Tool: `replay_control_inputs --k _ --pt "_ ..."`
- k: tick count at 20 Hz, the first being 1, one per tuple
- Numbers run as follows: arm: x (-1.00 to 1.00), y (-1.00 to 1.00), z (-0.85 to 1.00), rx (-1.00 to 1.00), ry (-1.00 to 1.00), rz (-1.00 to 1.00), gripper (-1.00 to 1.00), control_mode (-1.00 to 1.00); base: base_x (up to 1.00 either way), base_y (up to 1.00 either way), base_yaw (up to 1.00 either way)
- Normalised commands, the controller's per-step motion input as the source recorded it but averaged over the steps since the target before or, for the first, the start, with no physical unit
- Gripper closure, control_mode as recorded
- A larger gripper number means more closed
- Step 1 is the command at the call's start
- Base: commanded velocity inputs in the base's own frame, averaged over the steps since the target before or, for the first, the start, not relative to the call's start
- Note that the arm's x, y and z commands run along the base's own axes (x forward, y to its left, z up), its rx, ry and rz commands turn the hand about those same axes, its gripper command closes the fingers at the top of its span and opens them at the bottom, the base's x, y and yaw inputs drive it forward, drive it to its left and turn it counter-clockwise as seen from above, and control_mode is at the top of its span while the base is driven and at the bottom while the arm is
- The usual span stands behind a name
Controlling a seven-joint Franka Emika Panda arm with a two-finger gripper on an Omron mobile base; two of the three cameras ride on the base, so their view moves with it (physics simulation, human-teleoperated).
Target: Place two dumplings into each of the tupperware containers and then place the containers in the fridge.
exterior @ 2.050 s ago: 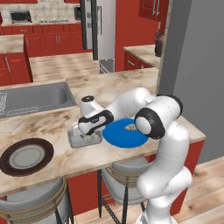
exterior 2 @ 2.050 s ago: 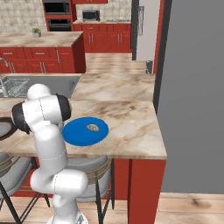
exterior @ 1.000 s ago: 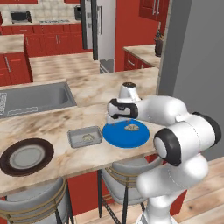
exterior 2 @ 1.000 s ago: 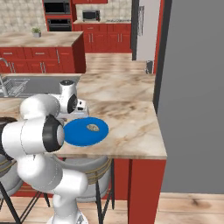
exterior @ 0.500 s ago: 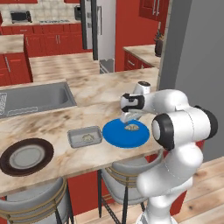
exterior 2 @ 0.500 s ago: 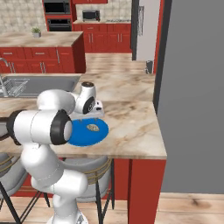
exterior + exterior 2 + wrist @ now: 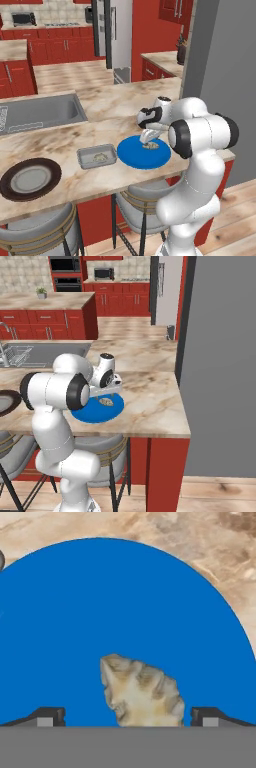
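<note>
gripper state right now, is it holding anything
Gripper: open and holding nothing, its two fingertips standing on either side of a dumpling on the blue plate.

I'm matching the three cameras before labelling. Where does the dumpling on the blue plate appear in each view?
Left base view: dumpling right of centre, under the gripper.
Right base view: left of centre.
Hand view: bottom centre.
Shared landmark: blue plate.
</note>
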Motion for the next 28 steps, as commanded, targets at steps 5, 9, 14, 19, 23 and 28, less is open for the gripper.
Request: replay_control_inputs --k 5,9,14,19,23,28 --pt "0.1 -0.04 -0.1 0.0 0.05 0.1 -1.0 -1.0 0.0 0.0 0.0" --pt "-0.07 0.0 -0.26 0.0 0.04 0.04 -1.0 -1.0 0.0 0.0 0.0" --pt "-0.01 0.0 -0.48 0.0 0.0 0.01 -1.0 -1.0 0.0 0.0 0.0" --pt "0.0 0.0 -0.12 0.0 0.05 0.0 1.0 -1.0 0.0 0.0 0.0" --pt "0.0 0.0 0.0 0.0 0.0 0.0 1.0 -1.0 0.0 0.0 0.0" --pt "0.0 0.0 0.0 0.0 0.01 0.0 1.0 -1.0 0.0 0.0 0.0"
